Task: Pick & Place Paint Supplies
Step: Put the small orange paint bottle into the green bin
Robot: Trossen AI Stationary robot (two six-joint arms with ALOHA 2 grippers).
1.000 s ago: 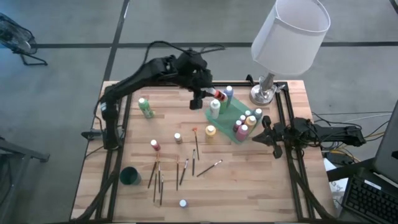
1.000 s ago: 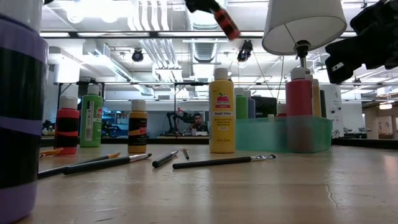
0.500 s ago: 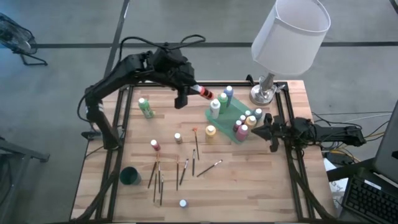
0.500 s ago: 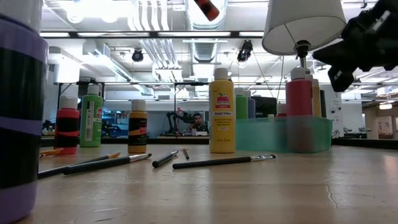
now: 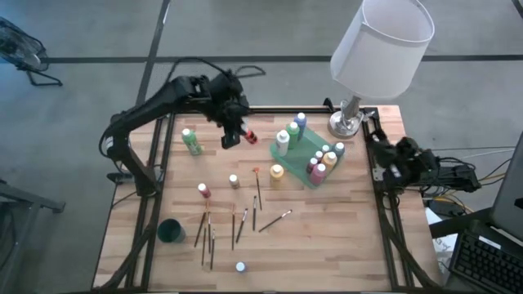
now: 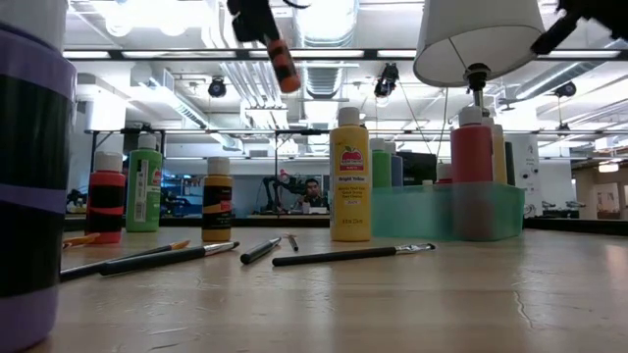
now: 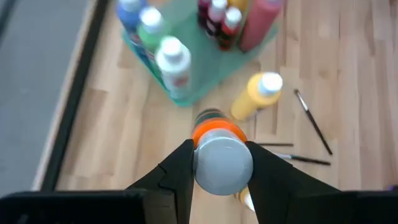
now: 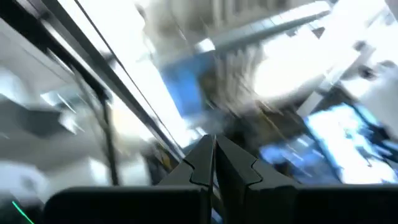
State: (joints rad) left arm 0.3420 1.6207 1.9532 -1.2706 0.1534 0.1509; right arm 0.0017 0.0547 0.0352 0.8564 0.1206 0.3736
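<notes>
1. At the lower left of the high view sits a small dark green cup (image 5: pixel 171 231). I cannot see anything inside it.
2. A green paint bottle (image 5: pixel 191 141) stands alone at the middle left of the table (image 5: pixel 327 237).
3. The left gripper (image 5: pixel 237 133) is up in the air, left of the middle. Its fingers are partly closed around an orange-red paint bottle (image 5: pixel 248 135). The left wrist view shows the white cap (image 7: pixel 222 164) squeezed between the two fingers.
4. A second ago this bottle was right next to the tray. Now it has moved left, away from the tray. So the bottle is not put away yet. I think the arm may be lining up for another try, but I cannot be sure.
5. Loose bottles and thin brushes (image 5: pixel 207 237) lie in the lower middle. They all stayed where they were, so plenty is left to pick up.
6. The green tray (image 5: pixel 304 152) is right of the middle. It holds many bottles, such as blue, green, white, yellow and red ones. A yellow bottle (image 5: pixel 276 171) stands just beside it, outside.
7. The right gripper (image 5: pixel 382 160) has pulled back to the right edge. It is closed tight and holds nothing.
</notes>
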